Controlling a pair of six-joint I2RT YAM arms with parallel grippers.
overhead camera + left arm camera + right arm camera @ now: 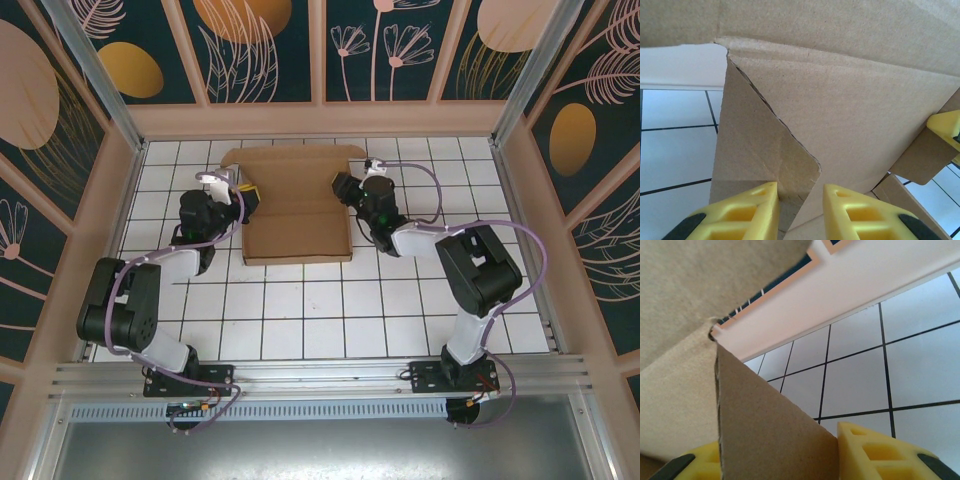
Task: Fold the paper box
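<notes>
The paper box (pixel 295 215) is plain brown cardboard, lying half folded at the back middle of the tiled table, with its rear panel and its side walls raised. My left gripper (pixel 247 193) is at the box's left side. In the left wrist view its yellow fingers (pixel 742 212) stand a little apart, around a raised side flap (pixel 765 160). My right gripper (pixel 343 188) is at the box's right side. In the right wrist view it (pixel 772 450) is part open around an upright flap (pixel 770 430) that spans the gap. One right-gripper finger (pixel 945 127) peeks past the cardboard.
The white tiled table (pixel 300 320) runs forward of the box to the arm bases. The beige-framed dark back wall (pixel 320 120) stands just behind the box, and side walls (pixel 115 200) close in the table on both sides.
</notes>
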